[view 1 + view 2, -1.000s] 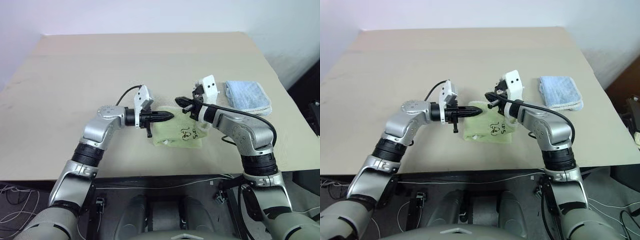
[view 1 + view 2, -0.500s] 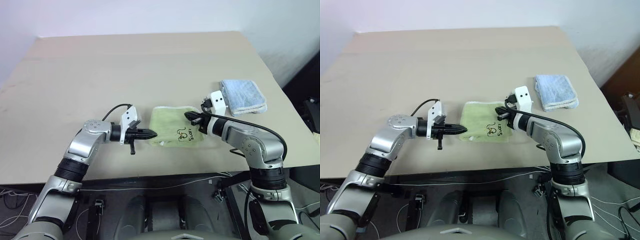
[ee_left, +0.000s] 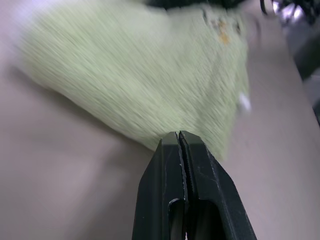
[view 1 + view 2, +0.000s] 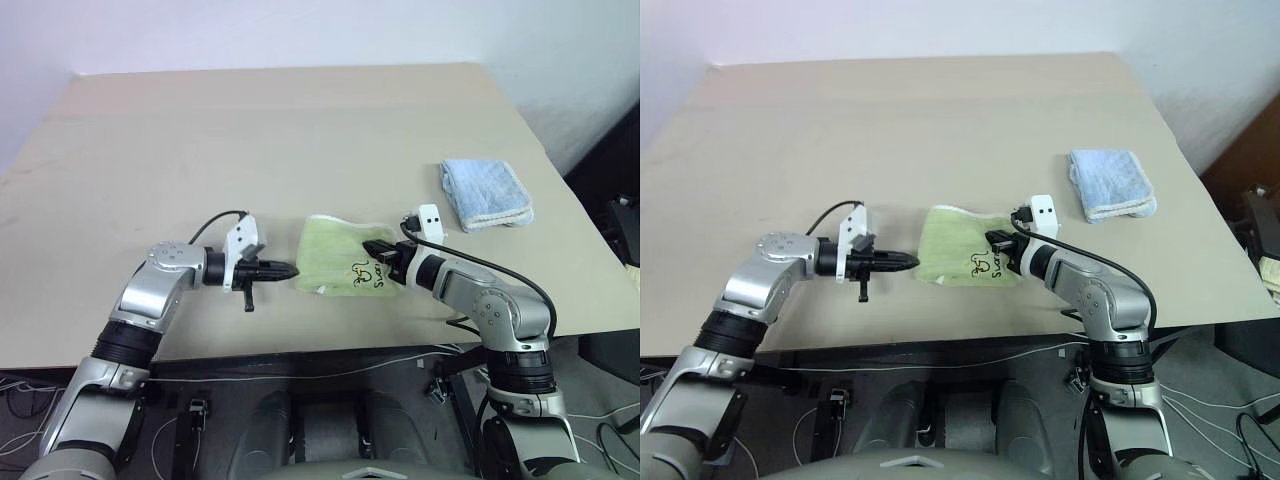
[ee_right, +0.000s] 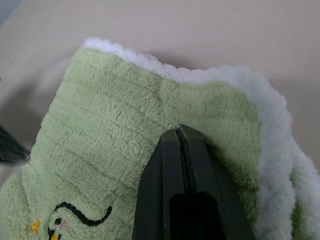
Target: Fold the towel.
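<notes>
towel (image 4: 342, 255): folded small, flat on the bench (image 4: 250, 130) near its near edge, between both claws.
left claw (image 4: 286, 271): fingers together, empty, just left of the towel.
right claw (image 4: 372, 249): together, pressing the towel's right side.
pale blue towel (image 4: 487, 193): far right.
risk: the right claw could drag the fold open.

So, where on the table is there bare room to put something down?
The far half of the table beyond the green towel is bare, as is the stretch left of the left gripper. It is crowded near the front edge, where the right gripper rests on the towel, with the blue towel beyond.
</notes>
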Available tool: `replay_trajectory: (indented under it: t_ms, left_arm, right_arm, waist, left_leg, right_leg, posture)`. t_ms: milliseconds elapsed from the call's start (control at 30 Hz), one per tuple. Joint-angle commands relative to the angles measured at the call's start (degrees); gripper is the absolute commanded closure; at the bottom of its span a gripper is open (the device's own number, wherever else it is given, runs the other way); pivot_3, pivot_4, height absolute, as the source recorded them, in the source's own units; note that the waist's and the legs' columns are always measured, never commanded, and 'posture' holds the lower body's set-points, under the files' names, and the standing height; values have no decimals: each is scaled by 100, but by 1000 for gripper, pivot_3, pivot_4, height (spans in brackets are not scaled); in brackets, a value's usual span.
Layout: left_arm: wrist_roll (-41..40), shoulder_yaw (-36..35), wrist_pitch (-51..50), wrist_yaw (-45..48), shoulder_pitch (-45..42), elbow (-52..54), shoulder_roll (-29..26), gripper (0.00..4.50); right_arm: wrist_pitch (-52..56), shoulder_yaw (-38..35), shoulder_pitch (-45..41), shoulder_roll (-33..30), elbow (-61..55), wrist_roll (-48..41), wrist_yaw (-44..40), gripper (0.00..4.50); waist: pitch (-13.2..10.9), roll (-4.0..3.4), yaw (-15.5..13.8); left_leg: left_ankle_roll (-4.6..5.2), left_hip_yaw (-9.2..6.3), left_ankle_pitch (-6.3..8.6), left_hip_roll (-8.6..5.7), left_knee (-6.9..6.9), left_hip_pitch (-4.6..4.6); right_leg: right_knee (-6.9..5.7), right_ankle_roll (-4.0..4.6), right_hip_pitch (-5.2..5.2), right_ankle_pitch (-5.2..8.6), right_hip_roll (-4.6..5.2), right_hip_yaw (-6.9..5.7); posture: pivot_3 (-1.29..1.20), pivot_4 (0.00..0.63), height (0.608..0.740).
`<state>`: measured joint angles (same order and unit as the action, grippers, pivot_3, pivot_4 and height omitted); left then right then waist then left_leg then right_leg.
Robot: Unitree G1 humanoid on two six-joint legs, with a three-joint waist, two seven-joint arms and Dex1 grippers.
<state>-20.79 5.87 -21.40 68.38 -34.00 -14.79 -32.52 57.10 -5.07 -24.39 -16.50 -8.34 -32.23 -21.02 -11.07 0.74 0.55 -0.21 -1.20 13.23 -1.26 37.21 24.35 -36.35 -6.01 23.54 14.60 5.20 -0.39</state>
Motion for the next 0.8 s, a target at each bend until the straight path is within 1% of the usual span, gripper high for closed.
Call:
replay_trajectory:
  t_ms: [33, 100, 200, 300, 367, 467, 567, 667, 800]
  left_arm:
    - [-397, -504, -186, 95, -533, -31, -83, 4444]
    - [-436, -532, -240, 219, -696, -87, -112, 4444]
    - [-684, -585, -513, 406, -1014, -54, -27, 4444]
    - [-861, -514, -769, 468, -1222, 109, 199, 4444]
    - [-863, -333, -849, 555, -1200, 281, 348, 4444]
    - [-543, -42, -431, 515, -1075, 274, 630, 4444]
    - [-221, 225, 9, 489, -939, 164, 824, 3871]
    - [-22, 388, 341, 486, -805, 55, 939, 2946]
    - [51, 387, 719, 292, -680, -166, 1267, 2946]
  right_arm:
    - [148, -58, -215, -267, -276, -55, -83, 4500]
    - [286, -77, -256, -449, -351, -95, -138, 4500]
    - [296, -189, -282, -640, -759, -351, -375, 4500]
    - [203, -553, -376, -443, -1112, -901, -511, 4500]
    - [87, -675, -381, -328, -1186, -1079, -541, 4500]
    - [-51, -717, -281, -224, -1115, -1173, -503, 4500]
    - [-252, -608, -113, -163, -1012, -1155, -584, 4500]
    - [-453, -450, -18, -161, -850, -964, -566, 4500]
    - [-683, -347, -20, -120, -595, -794, -518, 4500]
  waist:
    - [0, 0, 11]
    - [0, -1, 18]
    - [0, -1, 18]
    - [0, 0, 14]
    - [0, 0, 15]
    - [1, 1, 15]
    - [1, 0, 9]
    - [0, 0, 24]
    - [1, 0, 14]
  left_leg:
    - [0, 2, 0, -1, 0, 0]
    - [0, 5, 0, -2, -1, 0]
    - [1, 7, 1, -2, -10, 0]
    - [1, 5, 1, 2, -9, 5]
    - [1, 5, 1, 3, -7, 3]
    - [1, 5, 1, 3, -6, -3]
    - [1, 6, 1, 2, -6, -3]
    - [1, 6, 1, 3, -6, -3]
    - [1, 7, 1, 3, -6, -6]
  right_leg:
    - [0, 0, -1, 0, 0, 0]
    - [3, -1, -3, 0, 0, 1]
    - [7, -2, 0, 1, -1, 2]
    - [5, -2, 4, 1, -7, 1]
    - [4, -3, 1, 0, -7, 2]
    - [7, -4, -8, 0, -7, 2]
    - [6, -4, -7, -1, -6, 3]
    - [5, -3, -5, -1, -7, 4]
    - [3, -3, -5, -1, -7, 5]
  posture:
    - [0, 150, 740]
    - [0, 150, 740]
    - [0, 150, 740]
    - [0, 150, 740]
    - [0, 150, 740]
    - [0, 150, 740]
    - [0, 150, 740]
    - [0, 150, 740]
    - [0, 150, 740]
